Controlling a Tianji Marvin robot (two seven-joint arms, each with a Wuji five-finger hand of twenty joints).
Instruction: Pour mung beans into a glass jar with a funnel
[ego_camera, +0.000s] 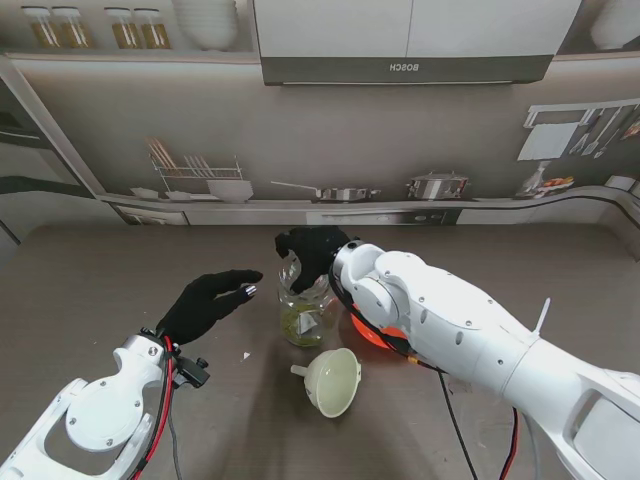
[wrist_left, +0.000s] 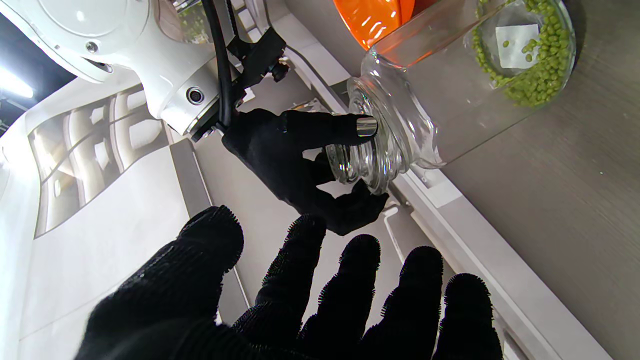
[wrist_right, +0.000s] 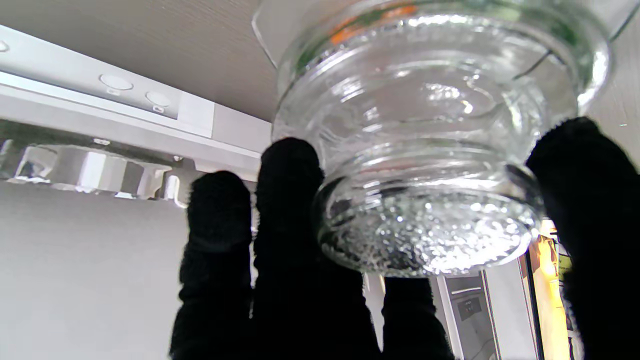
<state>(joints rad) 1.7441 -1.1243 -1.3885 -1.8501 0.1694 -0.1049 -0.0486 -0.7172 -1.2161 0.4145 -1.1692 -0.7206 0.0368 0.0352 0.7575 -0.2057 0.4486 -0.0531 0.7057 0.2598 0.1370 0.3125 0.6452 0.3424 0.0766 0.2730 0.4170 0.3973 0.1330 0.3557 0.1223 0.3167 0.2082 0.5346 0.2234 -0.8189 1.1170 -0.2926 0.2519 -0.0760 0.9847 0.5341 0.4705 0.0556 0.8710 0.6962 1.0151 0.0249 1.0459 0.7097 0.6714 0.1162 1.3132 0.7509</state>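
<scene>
Our right hand (ego_camera: 312, 252) is clamped around the lid of the glass jar (ego_camera: 303, 310), which stands on the table (ego_camera: 120, 270) with green mung beans (wrist_left: 537, 80) at its bottom and a blank white label (wrist_left: 517, 39). Our left hand (ego_camera: 205, 303) hovers beside it, fingers apart, holding nothing. The cream funnel (ego_camera: 332, 381) lies tipped, nearer to us. The backdrop hood reads mirrored "BOSCH" (ego_camera: 405, 68).
</scene>
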